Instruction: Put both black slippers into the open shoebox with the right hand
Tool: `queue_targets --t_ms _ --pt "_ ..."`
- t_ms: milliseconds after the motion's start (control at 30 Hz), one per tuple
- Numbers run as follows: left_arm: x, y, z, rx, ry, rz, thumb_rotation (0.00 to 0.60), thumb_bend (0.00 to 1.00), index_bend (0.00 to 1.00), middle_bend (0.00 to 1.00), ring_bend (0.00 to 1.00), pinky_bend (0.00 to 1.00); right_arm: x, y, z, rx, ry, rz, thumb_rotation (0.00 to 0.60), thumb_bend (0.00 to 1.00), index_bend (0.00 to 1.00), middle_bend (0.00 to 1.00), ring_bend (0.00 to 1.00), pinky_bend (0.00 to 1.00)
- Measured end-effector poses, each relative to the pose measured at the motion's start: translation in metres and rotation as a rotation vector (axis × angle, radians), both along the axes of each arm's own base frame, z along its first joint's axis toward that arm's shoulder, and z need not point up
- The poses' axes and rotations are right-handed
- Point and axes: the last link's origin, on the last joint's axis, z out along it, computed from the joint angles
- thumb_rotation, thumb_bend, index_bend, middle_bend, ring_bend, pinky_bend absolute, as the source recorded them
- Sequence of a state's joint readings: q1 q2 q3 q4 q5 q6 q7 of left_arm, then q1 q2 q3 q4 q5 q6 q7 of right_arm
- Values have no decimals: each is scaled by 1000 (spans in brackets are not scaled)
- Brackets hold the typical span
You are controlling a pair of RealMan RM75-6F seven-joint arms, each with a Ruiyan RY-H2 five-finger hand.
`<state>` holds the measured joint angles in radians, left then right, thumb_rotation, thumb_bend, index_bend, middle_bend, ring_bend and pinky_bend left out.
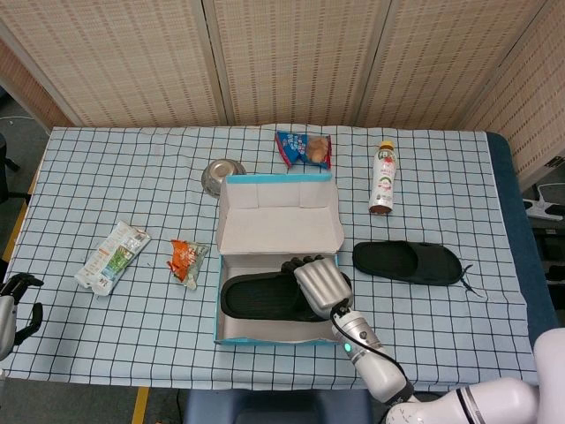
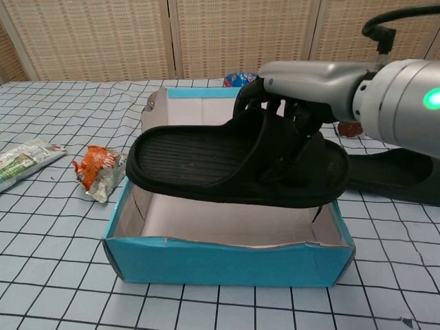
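My right hand (image 1: 318, 281) (image 2: 289, 110) grips one black slipper (image 1: 258, 297) (image 2: 206, 161) by its strap and holds it level above the tray of the open blue shoebox (image 1: 231, 334) (image 2: 227, 261). The slipper spans the box from side to side, sole down in the chest view. A second black slipper (image 1: 406, 261) (image 2: 395, 177) lies flat on the checked cloth to the right of the box. My left hand (image 1: 11, 309) shows at the far left edge of the head view, holding nothing, fingers curled a little.
Behind the box stand a metal bowl (image 1: 222, 172), a blue snack bag (image 1: 305, 148) and a lying bottle (image 1: 381, 179). An orange wrapper (image 1: 187, 258) (image 2: 100, 168) and a white-green packet (image 1: 111, 256) (image 2: 24, 159) lie left of the box.
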<state>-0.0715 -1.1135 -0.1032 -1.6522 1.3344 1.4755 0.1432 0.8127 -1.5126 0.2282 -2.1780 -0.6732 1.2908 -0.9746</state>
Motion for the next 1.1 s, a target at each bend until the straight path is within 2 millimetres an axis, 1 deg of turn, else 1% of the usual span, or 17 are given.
queue_targets --t_ms 333,467,733,900,1100 --pt "0 0 0 -5 2 1 600 500 346 253 327 529 12 5 -30 60 -26 -44 600 275 705 692 520 468" --pt "0 0 0 -4 -4 1 600 501 346 254 327 529 10 8 -36 75 -16 -44 600 278 705 692 520 468" --pt "1 0 0 -10 -3 -4 600 501 346 254 327 529 -4 15 -43 107 27 -63 600 287 705 692 520 469" --pt "0 0 -1 -11 0 -2 600 501 346 254 327 529 -10 14 -44 113 43 -76 600 290 705 692 520 469" --pt "0 1 -2 -13 -2 -2 600 500 346 254 327 529 -27 6 -52 115 71 -125 600 295 705 692 519 469"
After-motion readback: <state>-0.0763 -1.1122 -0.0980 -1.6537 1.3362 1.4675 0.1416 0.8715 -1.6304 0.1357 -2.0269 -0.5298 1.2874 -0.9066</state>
